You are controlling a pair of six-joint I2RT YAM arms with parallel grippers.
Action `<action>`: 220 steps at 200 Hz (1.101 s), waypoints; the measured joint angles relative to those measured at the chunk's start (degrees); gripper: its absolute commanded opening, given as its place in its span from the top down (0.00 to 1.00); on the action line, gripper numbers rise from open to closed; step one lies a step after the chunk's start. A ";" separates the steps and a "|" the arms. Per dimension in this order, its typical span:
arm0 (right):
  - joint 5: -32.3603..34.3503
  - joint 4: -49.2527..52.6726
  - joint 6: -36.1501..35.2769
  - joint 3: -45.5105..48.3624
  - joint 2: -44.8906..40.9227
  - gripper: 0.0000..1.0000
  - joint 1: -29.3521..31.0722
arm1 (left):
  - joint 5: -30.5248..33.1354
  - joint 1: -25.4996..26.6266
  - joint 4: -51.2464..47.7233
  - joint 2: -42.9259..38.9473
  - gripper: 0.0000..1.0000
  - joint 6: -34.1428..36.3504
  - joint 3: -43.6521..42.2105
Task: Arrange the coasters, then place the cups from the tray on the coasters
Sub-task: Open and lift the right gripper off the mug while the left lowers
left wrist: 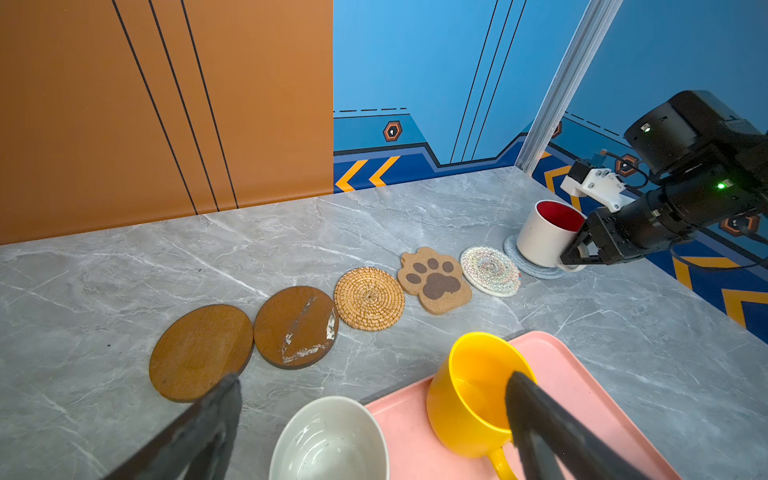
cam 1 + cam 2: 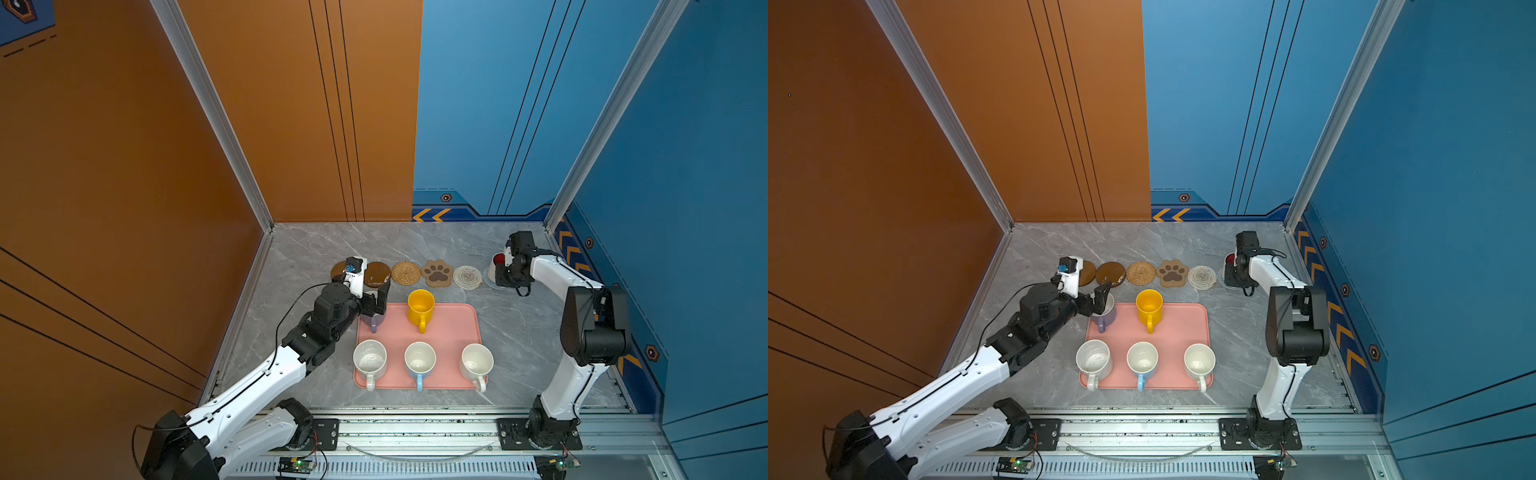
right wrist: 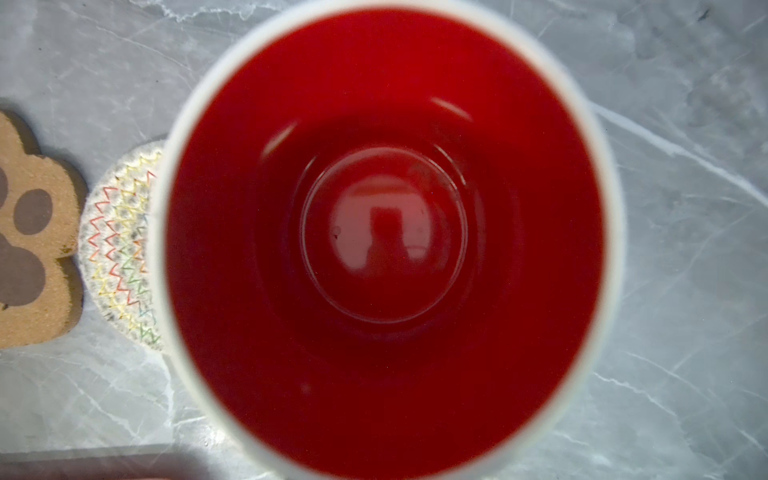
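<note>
- Tabletop (image 2: 519, 332): grey marble, and it carries everything listed below.
- Tray (image 2: 453, 328): pink, lying flat at the middle of the tabletop, closer to the near edge than the far one. Five mugs stand on it.
- Left gripper (image 2: 1102, 299): positioned over the tray's far left corner. The fingers are spread fully apart, well above the lilac mug (image 2: 1105, 318). Nothing is gripped, and they do not touch the mug.
- Right gripper (image 1: 579, 255): positioned towards the tabletop's far right corner, fingers closed tight on the handle of the red-lined mug (image 1: 544, 235).
- Red-lined mug: upright, off the tray, standing on the pale-blue coaster (image 1: 536, 272).
- Yellow mug (image 2: 421, 307): upright at the middle of the tray's far edge.
- Speckled mug (image 2: 369, 358), blue-handled mug (image 2: 420, 358) and plain white mug (image 2: 477, 360): upright in a row along the tray's near edge, running from the left corner to the right corner.
- Coasters: one row between the tray and the tabletop's far edge. From the left edge they are the first brown disc (image 1: 201, 351), second brown disc (image 1: 296, 326), rattan round (image 1: 369, 298), paw mat (image 1: 434, 280), white woven round (image 1: 490, 271), then the pale-blue coaster. Neighbours touch or nearly touch.
</note>
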State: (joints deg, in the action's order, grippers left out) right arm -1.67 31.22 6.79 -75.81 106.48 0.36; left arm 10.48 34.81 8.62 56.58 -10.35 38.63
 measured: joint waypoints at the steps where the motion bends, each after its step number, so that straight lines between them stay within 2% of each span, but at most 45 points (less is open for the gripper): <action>1: -0.02 0.00 0.00 0.00 0.02 1.00 0.00 | 0.02 0.00 -0.02 0.00 0.01 -0.02 0.00; 149: -0.07 -0.39 0.04 -0.74 1.22 1.00 0.00 | 0.02 0.00 -0.02 -0.98 0.01 0.00 -0.11; 176: -0.07 -0.39 0.04 -0.74 1.22 0.90 0.00 | 0.02 0.00 -0.02 -1.31 0.01 0.00 -0.35; 220: -0.04 -0.46 0.57 -0.59 1.05 0.67 0.00 | 0.02 -0.07 -0.02 -1.57 0.01 0.00 -0.48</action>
State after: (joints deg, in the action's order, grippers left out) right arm -1.72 30.76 7.35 -76.40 107.53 0.36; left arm 10.50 34.74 8.60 55.00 -10.35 38.15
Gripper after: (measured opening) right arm 0.281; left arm 0.993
